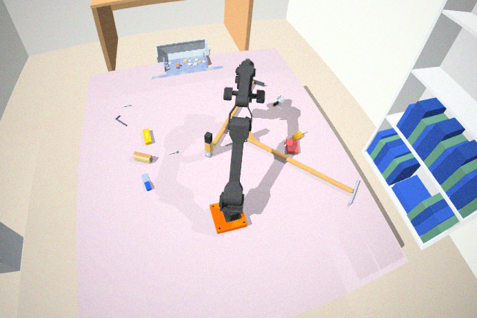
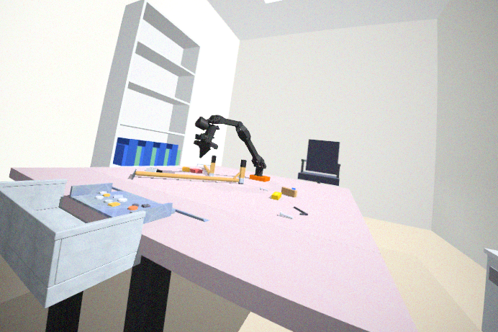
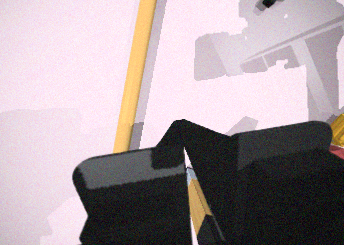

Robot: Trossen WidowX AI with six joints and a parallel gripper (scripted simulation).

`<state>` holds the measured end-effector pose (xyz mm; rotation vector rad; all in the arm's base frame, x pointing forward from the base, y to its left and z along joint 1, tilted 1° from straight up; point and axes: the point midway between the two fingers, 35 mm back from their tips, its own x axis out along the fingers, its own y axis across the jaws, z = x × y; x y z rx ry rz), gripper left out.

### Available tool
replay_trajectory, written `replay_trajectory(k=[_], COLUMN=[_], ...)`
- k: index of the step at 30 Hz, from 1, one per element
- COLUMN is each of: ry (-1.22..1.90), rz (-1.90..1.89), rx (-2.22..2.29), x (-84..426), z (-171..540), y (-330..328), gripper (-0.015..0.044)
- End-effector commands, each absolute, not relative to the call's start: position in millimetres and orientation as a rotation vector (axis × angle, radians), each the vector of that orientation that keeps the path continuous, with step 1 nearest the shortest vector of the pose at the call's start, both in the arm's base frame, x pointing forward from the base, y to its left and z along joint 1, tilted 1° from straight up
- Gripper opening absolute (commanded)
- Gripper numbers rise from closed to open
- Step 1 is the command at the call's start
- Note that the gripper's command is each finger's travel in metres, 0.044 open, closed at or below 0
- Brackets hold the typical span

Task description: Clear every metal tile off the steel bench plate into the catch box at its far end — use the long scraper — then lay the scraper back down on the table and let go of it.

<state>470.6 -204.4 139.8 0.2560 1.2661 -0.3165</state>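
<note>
Several small white, orange and dark tiles (image 1: 177,64) (image 2: 114,204) lie on the blue-grey steel plate (image 1: 178,70) (image 2: 165,210) at the table's far end. The catch box (image 1: 183,45) (image 2: 97,255) adjoins its far edge. One wooden-handled tool (image 1: 222,132) (image 2: 182,176) lies left of my gripper, with a black-topped upright grip. Another wooden-handled tool (image 1: 318,173) lies to the right, with a wide thin blade; its upright grip (image 2: 213,160) is hidden by the arm in the top view. My gripper (image 2: 202,155) (image 3: 185,144) is shut and empty above the table, near both handles.
A red block (image 1: 292,145), an orange-handled screwdriver (image 1: 297,135) and a metal clamp-like thing (image 1: 279,100) lie right of the arm. A yellow block (image 1: 147,136), a wooden block (image 1: 142,156), a blue-and-white block (image 1: 146,182) and a hex key (image 1: 121,121) lie left.
</note>
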Motion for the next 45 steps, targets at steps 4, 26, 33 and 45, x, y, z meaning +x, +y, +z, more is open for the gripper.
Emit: replay_trajectory(k=[4, 26, 33, 45], ry=[1.273, 1.293, 1.3, 1.307], rz=[-0.326, -0.327, -0.328, -0.328], rx=[0.264, 0.278, 0.282, 0.288], x=[473.2, 479.6, 479.7, 478.9], z=[124.8, 67.2, 48.7, 26.3], y=[-205.9, -207.3, -206.9, -205.6], gripper=[0.0, 0.0, 0.0, 0.0])
